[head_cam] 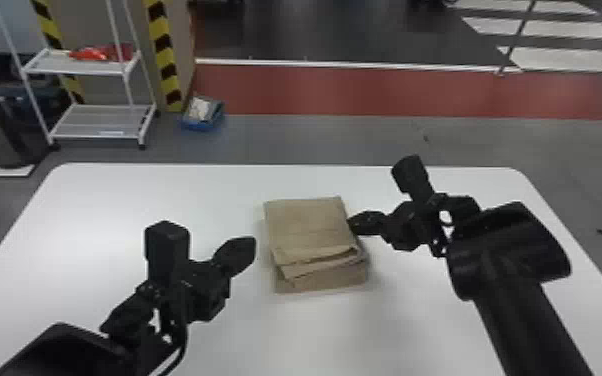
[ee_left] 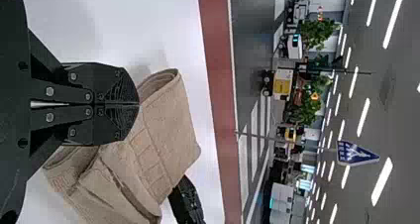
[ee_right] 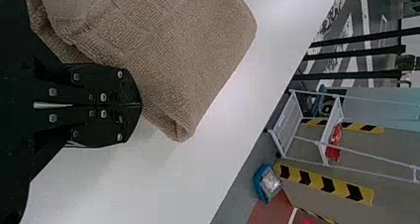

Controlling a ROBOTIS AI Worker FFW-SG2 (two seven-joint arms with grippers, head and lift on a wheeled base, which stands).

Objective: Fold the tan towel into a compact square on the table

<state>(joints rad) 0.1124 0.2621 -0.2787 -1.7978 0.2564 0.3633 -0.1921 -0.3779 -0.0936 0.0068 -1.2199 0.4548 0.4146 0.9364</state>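
- The table [head_cam: 165,192] is white and smooth, with round corners at its far end.
- The tan towel [head_cam: 307,220] lies on it near the middle, folded into a thick, small block. Its layers are a bit uneven at the near end.
- The left gripper [head_cam: 254,242] is just beside the towel's left side, fingers closed together.
- The right gripper [head_cam: 352,225] is at the towel's right edge, fingers closed too. I can't tell if it touches the cloth.
- Past the table is a gray floor [head_cam: 315,140] with a red stripe [head_cam: 390,92].
- A white rack [head_cam: 100,134] has something red [head_cam: 96,53] on its top shelf. Near it are yellow and black stripes [head_cam: 167,72] and a blue box [head_cam: 192,125] on the floor.
- A blue sign [ee_left: 352,153] has white marks, too small to make out.
- The left gripper hides some towel in its wrist view. In the head view, both arms are cut off at the bottom.
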